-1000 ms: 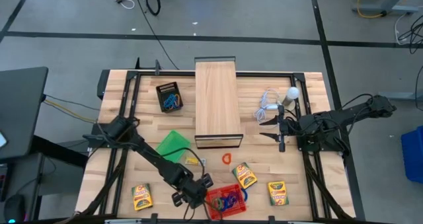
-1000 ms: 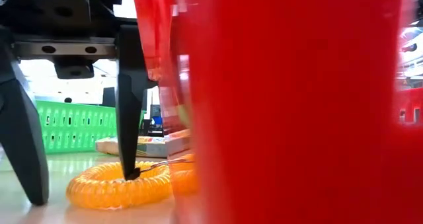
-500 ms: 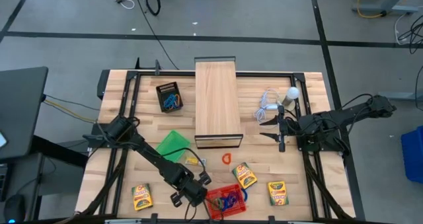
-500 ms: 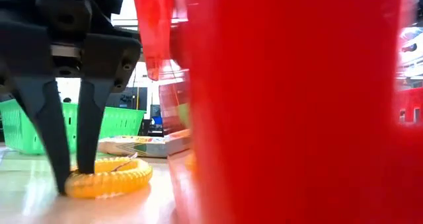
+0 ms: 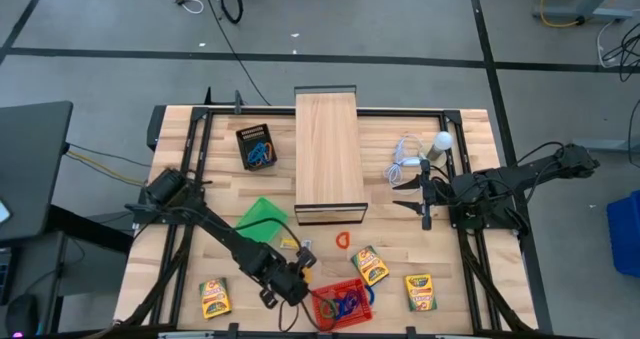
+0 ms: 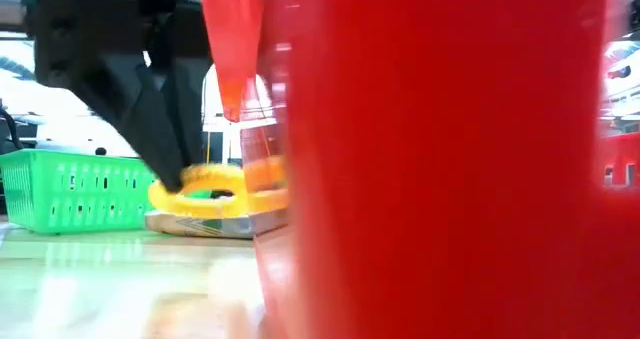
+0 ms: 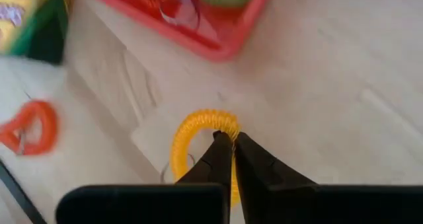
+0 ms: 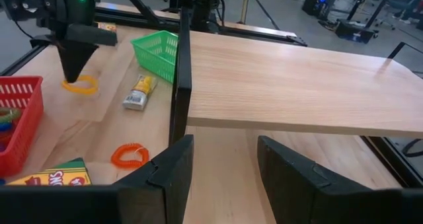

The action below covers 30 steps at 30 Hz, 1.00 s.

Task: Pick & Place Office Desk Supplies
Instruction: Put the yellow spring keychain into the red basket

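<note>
Tabletop (image 5: pixel 180 139): L gripper (image 7: pixel 231 139) pinching yellow loop (image 7: pixel 192 128), lifted, near-level.

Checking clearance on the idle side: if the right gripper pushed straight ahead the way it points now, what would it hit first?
Probably the long wooden box. The right gripper, open, points at its side face, with only bare table between. Depth is hard to judge.

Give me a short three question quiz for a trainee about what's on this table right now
1. True or false: the left tool is shut on the yellow loop.
2. Which basket holds several loops: A the red basket, B the green basket?
3. Fill in: the right tool waits open beside the long ____ box.

Key: 1 true. 2 A. 3 wooden.
</note>
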### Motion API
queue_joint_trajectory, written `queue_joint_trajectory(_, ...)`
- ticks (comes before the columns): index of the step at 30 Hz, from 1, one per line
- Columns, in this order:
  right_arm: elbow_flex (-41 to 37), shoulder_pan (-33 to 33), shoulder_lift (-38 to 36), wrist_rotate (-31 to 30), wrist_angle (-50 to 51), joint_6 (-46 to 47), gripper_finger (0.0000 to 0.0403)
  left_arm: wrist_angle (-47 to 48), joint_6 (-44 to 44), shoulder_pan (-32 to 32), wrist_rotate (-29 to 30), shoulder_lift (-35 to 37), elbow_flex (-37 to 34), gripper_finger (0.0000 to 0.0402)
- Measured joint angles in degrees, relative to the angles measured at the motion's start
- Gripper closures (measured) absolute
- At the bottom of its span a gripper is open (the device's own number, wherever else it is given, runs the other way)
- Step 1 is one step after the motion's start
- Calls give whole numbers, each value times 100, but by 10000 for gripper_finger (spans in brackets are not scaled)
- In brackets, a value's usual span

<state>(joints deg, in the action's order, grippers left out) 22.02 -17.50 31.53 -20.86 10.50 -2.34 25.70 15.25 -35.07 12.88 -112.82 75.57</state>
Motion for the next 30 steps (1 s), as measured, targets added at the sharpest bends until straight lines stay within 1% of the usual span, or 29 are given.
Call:
queue_joint_trajectory(3,0,-2,0,0,1,-3,227,-404,71,0,-124,144,4,395)
queue_joint_trajectory(12,0,-2,1,52,4,-3,227,-507,135,75,-93,590,13,395)
queue_joint_trajectory(14,0,-2,1,55,2,-2,227,-616,214,147,-158,650,15,395)
queue_joint_trajectory(16,0,-2,2,59,4,-3,227,-854,320,243,-379,691,15,395)
queue_joint_trajectory(19,0,-2,2,65,4,-3,227,-1381,347,455,-1070,718,15,395)
queue_joint_trajectory(27,0,-2,2,79,7,-25,227,-2737,294,1008,-3346,597,25,395)
queue_joint_trajectory(30,0,-2,2,76,6,-47,227,-3012,170,1163,-4014,440,22,395)
